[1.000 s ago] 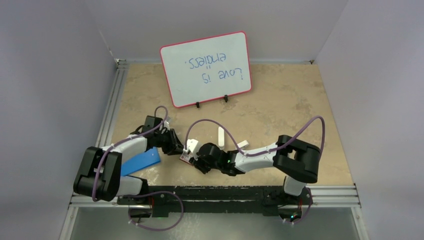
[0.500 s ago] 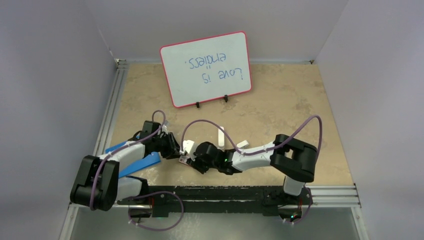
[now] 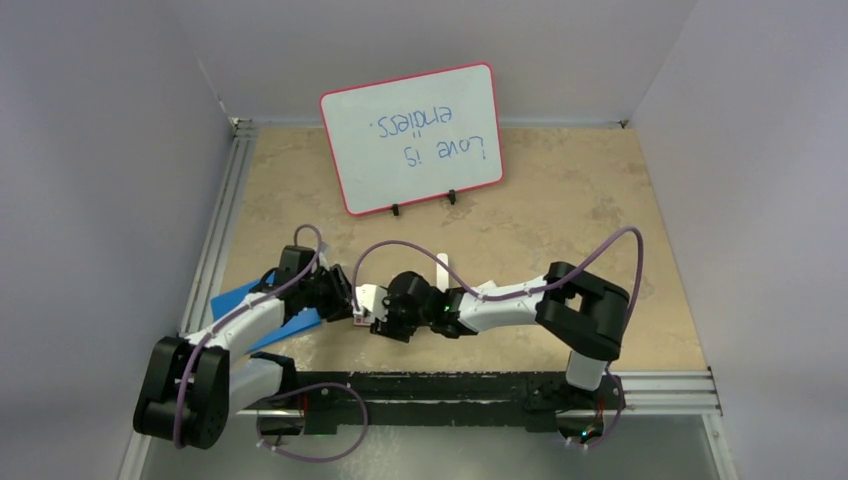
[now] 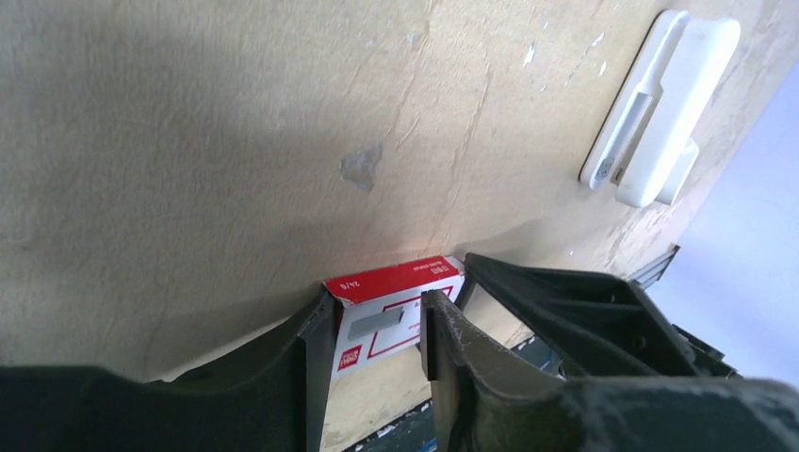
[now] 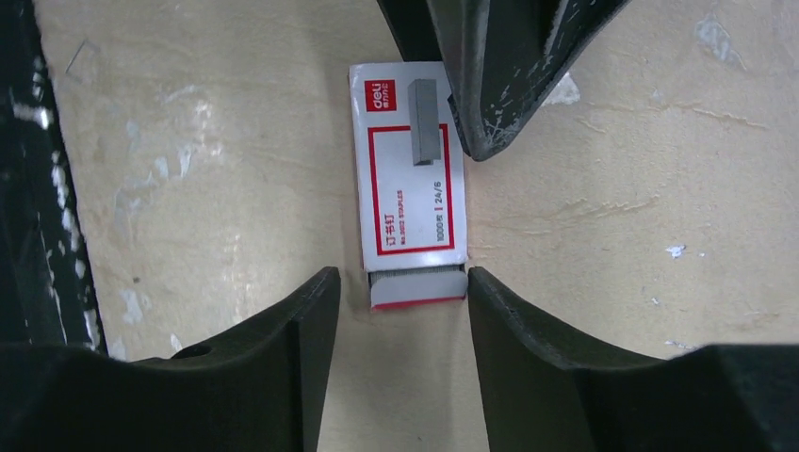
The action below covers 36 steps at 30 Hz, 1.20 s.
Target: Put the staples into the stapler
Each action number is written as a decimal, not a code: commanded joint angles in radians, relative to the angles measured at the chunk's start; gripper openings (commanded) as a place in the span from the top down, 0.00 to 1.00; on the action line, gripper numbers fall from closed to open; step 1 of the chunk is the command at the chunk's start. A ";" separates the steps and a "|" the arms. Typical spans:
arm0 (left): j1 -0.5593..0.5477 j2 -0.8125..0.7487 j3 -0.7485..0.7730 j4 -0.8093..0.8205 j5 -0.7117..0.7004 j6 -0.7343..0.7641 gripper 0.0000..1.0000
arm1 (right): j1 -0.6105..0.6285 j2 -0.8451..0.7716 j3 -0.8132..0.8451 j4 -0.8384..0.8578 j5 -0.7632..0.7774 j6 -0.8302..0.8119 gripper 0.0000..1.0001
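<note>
Centrally, we show the staples (image 5: 417,286): a silvery-grey, finely ridged strip edge in a grey tray that pokes a short way out of one end of the red box (image 5: 415,160). We take this box as our landmark. It is a flat, matchbox-shaped cardboard sleeve with a white label framed in red. It lies label-up on the table (image 5: 603,235), a beige, mottled, scuffed surface.

At the tray end of the box stands the right gripper (image 5: 398,279). Its dark, matte fingers are parted and flank the tray, one just beside it and the other a little apart; it holds nothing. At the opposite end of the box sits the left gripper (image 4: 375,299), jaws likewise parted, with one finger overlapping the box's edge. We see no clamp on the sleeve, though we cannot tell whether a tip presses on it.

The stapler (image 3: 441,268), a slim, smooth white plastic bar, lies beyond the box, apart from it and from both grippers. Farther beyond the box, a red-rimmed whiteboard (image 3: 410,135) stands upright.

We judge the task to be at an early stage: the tray is only partly drawn, one grey strip is out, lying on the box's label, and the stapler lies untouched. What remains is to lift the strip, seat it in the stapler's channel and close the stapler.
</note>
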 commanded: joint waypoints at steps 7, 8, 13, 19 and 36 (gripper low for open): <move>-0.007 -0.060 -0.074 0.033 0.061 -0.059 0.61 | -0.022 -0.007 -0.018 -0.095 -0.100 -0.239 0.43; -0.007 -0.060 -0.079 0.035 0.064 -0.059 0.61 | -0.024 -0.004 -0.018 -0.099 -0.105 -0.251 0.44; -0.007 -0.059 -0.099 0.046 0.070 -0.060 0.60 | -0.074 0.010 0.030 -0.190 -0.168 -0.319 0.46; -0.007 -0.059 -0.103 0.045 0.077 -0.064 0.52 | -0.111 0.010 0.041 -0.245 -0.223 -0.388 0.45; -0.010 -0.100 -0.084 -0.050 0.037 -0.097 0.44 | -0.109 0.076 0.083 -0.300 -0.271 -0.423 0.52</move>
